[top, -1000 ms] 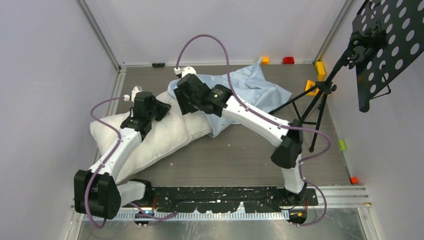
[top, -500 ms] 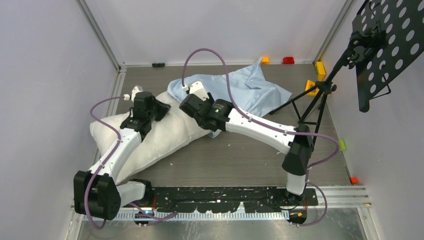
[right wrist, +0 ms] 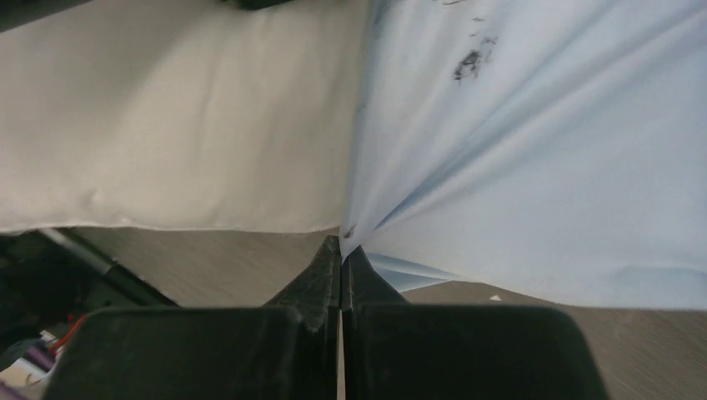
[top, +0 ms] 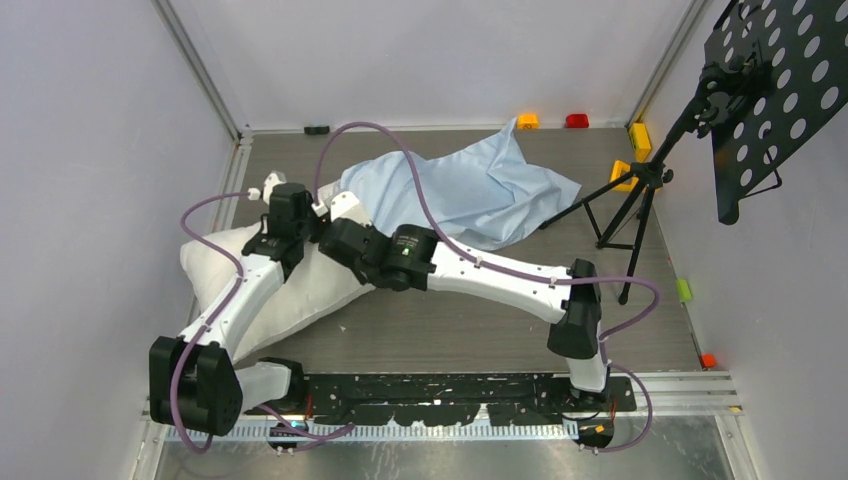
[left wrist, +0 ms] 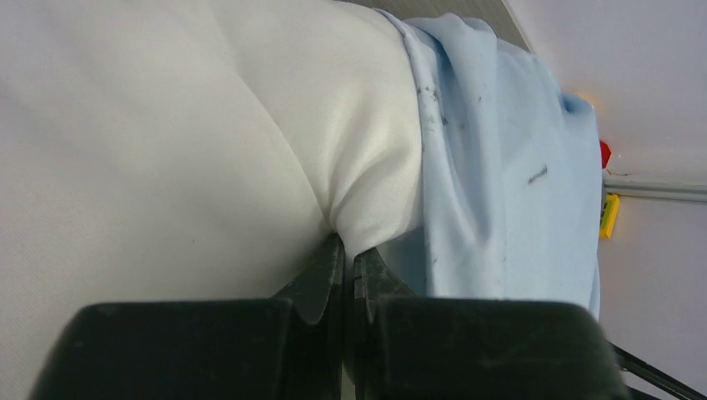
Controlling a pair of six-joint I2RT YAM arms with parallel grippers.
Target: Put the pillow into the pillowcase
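Observation:
The plump white pillow point(top: 300, 290) lies slanted at the table's left, its far end tucked under the light blue pillowcase point(top: 480, 190). My left gripper point(left wrist: 348, 254) is shut on a pinch of the pillow point(left wrist: 167, 150) fabric, right beside the pillowcase point(left wrist: 508, 175) edge. In the overhead view that left gripper point(top: 296, 222) sits on the pillow's upper part. My right gripper point(right wrist: 341, 247) is shut on the hem of the pillowcase point(right wrist: 534, 150), with the pillow point(right wrist: 183, 125) to its left. From above, the right gripper point(top: 335, 240) is close beside the left one.
A black tripod point(top: 625, 205) holding a perforated black panel point(top: 780, 90) stands at the right. Small orange, yellow and red blocks point(top: 577, 121) lie along the back and right edges. A purple cable point(top: 400, 160) arcs over the pillowcase. Walls close in left and back.
My right arm swung toward the front of the table and closed on the pillowcase's edge. The left gripper has held still.

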